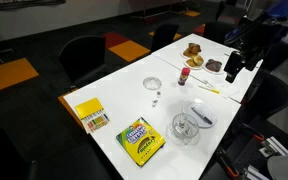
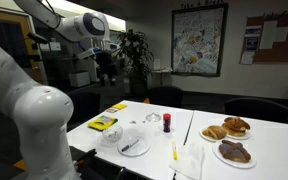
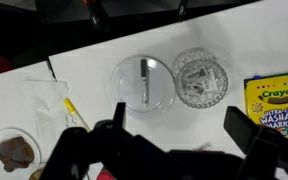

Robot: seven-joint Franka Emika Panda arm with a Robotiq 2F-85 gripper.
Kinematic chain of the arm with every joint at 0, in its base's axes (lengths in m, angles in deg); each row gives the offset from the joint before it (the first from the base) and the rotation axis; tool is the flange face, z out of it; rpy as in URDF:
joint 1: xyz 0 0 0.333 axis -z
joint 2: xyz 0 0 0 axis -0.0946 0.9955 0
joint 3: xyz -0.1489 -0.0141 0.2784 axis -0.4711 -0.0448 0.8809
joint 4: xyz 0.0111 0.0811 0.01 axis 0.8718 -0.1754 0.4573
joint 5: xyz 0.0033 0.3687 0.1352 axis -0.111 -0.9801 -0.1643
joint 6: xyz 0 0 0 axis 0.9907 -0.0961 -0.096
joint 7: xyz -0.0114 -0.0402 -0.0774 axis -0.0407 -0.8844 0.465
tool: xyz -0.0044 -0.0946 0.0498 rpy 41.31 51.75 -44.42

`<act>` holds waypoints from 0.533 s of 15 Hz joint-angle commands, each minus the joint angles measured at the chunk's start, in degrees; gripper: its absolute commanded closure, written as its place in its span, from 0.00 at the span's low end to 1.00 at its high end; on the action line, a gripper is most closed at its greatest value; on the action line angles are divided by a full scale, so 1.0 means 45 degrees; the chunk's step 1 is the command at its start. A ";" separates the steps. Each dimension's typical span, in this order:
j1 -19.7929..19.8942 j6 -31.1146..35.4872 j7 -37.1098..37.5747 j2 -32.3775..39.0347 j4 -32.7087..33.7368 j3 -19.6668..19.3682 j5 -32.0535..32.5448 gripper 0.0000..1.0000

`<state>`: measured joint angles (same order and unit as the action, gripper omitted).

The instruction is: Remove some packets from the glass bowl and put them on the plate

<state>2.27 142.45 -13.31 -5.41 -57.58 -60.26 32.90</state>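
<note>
The glass bowl stands on the white table beside the crayon box and holds several small pale packets. It shows in both exterior views. The pale round plate lies right next to it, with a slim strip-like thing on it. The plate also shows in both exterior views. My gripper is open and empty. It hangs well above the table, apart from bowl and plate.
A Crayola box lies beside the bowl. A yellow box, a small clear dish, a red bottle, a yellow marker, a napkin and three pastry plates share the table. Chairs surround it.
</note>
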 commanded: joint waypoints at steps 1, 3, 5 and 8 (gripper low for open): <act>-0.0175 -0.0021 0.0078 0.0029 0.0017 -0.0156 0.0088 0.00; -0.0225 0.0597 0.0146 0.0336 -0.0366 -0.0032 0.0099 0.00; -0.0242 0.1767 0.0377 0.0364 -0.0931 0.0101 0.0231 0.00; -0.0405 0.3445 0.0283 0.0657 -0.1628 0.0132 0.0467 0.00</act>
<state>1.16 151.35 -12.49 -3.93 -61.78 -60.12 33.78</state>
